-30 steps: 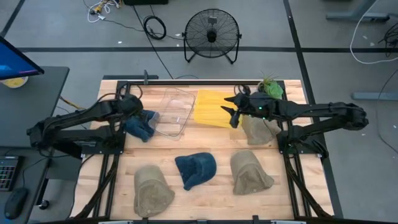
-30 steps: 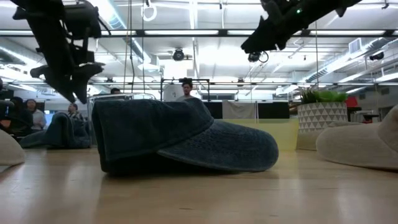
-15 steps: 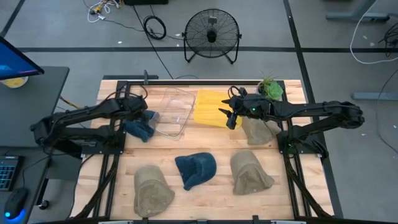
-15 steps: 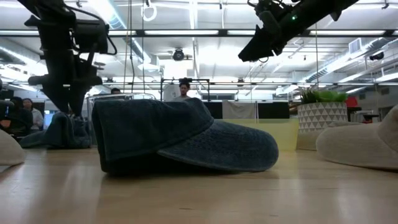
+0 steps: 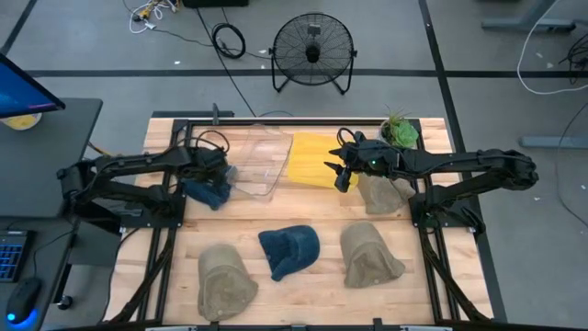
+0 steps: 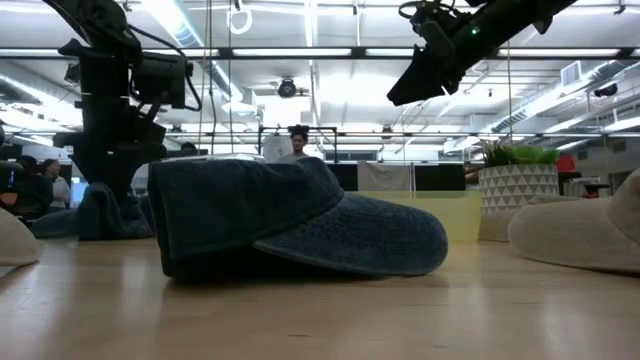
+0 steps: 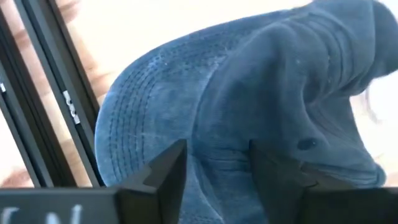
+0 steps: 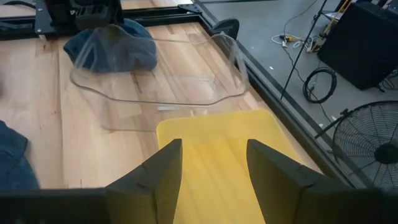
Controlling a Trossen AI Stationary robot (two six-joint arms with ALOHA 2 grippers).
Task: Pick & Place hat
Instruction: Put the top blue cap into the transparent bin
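Note:
A crumpled blue denim hat (image 5: 204, 192) lies on the table's left side, next to a clear plastic tray (image 5: 254, 164). My left gripper (image 5: 214, 172) is low over this hat and open; in the left wrist view its fingers (image 7: 163, 173) stand on either side of a raised fold of the hat (image 7: 249, 93). My right gripper (image 5: 340, 172) hovers open and holding nothing above a yellow bin (image 5: 308, 158). A second blue cap (image 5: 289, 249) rests on its brim and crown at the table's middle. My left gripper comes at the blue hat from above, with a raised fold of denim (image 7: 217, 134) between its open fingers. I cannot tell whether the fingers touch the cloth.
Tan hats lie at the near left (image 5: 226, 280), near right (image 5: 369, 257) and right (image 5: 381, 191). A potted plant (image 5: 401, 130) stands at the far right corner. A floor fan (image 5: 313, 51) is beyond the far edge. Bare wood shows between the tray and the middle cap.
My left gripper has come down toward the blue hat on the left, from well above it to just over it, staying open. My right gripper has sunk slightly above the yellow bin. No hat has moved.

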